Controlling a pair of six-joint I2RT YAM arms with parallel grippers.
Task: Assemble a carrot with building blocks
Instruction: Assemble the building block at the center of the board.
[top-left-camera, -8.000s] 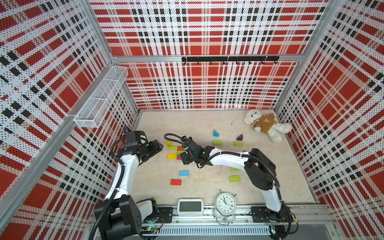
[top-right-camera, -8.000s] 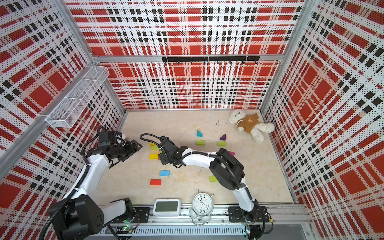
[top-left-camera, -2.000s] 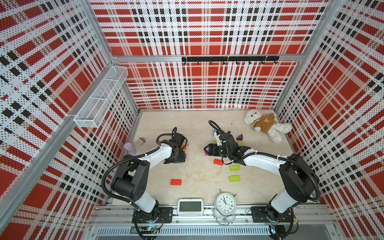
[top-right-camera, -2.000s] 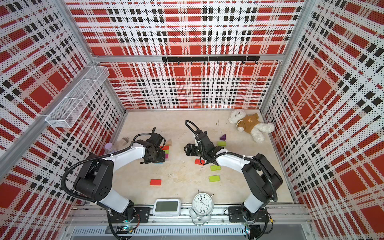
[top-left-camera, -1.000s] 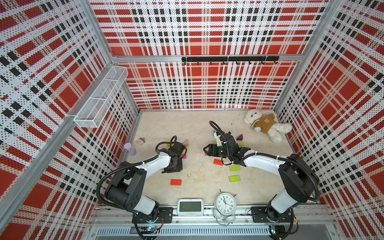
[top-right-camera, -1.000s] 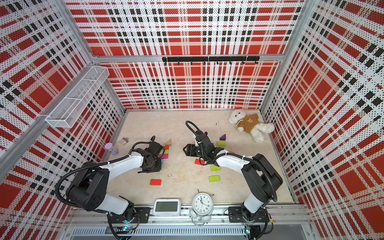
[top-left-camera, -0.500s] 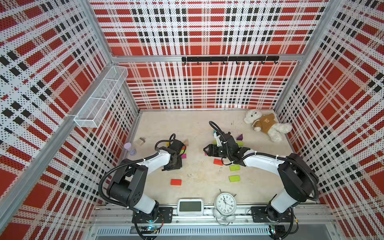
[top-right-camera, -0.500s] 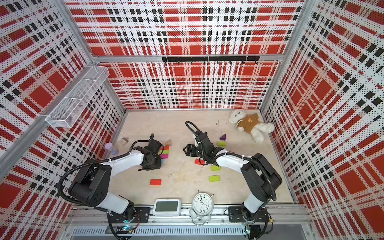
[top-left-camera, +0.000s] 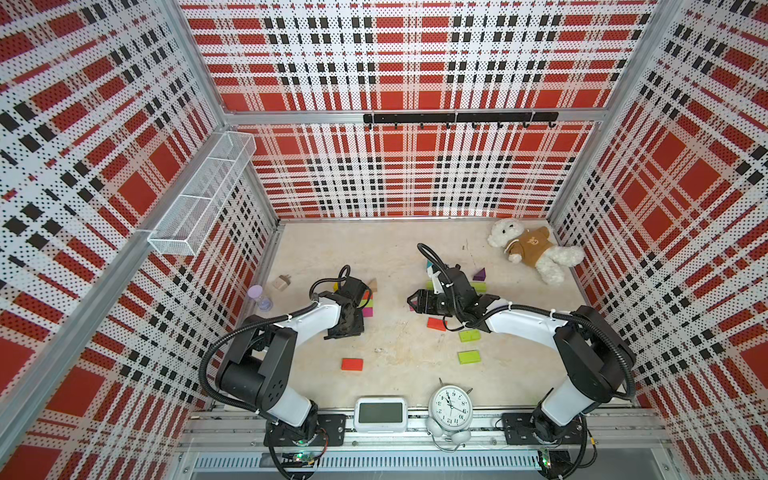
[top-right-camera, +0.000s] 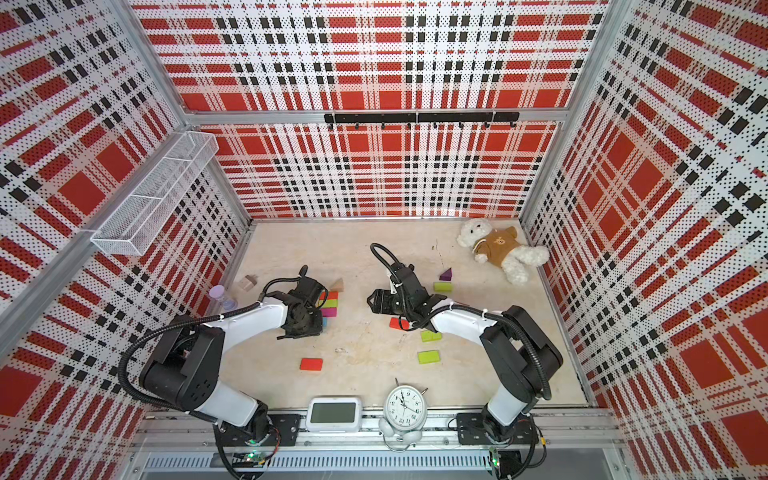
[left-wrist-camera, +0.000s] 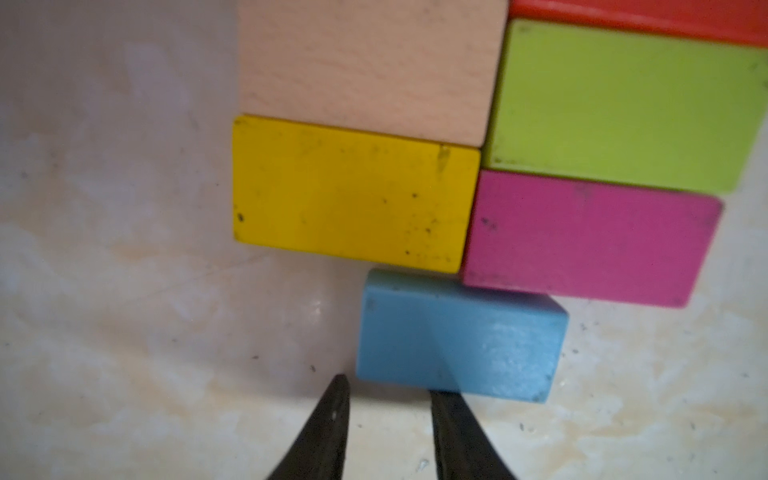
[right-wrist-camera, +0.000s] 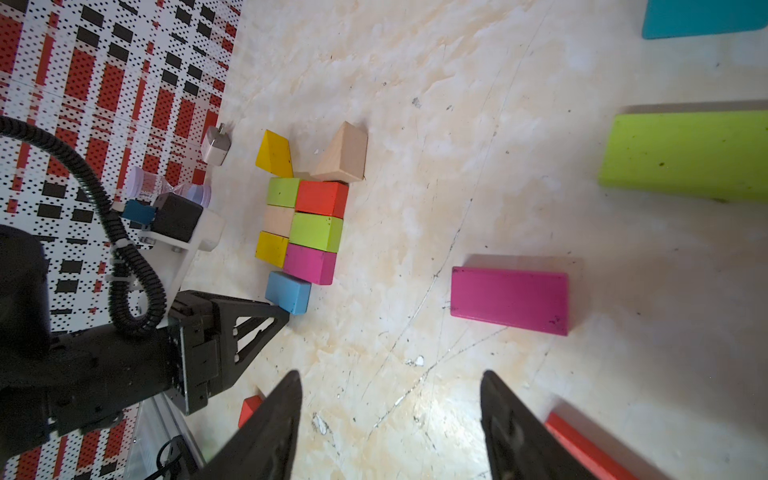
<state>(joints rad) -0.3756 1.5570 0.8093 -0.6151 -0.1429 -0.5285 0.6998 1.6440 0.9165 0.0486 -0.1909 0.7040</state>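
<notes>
One blue block (top-right-camera: 324, 321) sits at two o'clock of the left gripper (left-wrist-camera: 388, 390) in a top view, touching one fingertip; jaws narrowly parted, empty.

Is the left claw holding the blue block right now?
No: the blue block lies flat just beyond the left claw, whose jaws have nothing between them.
</notes>
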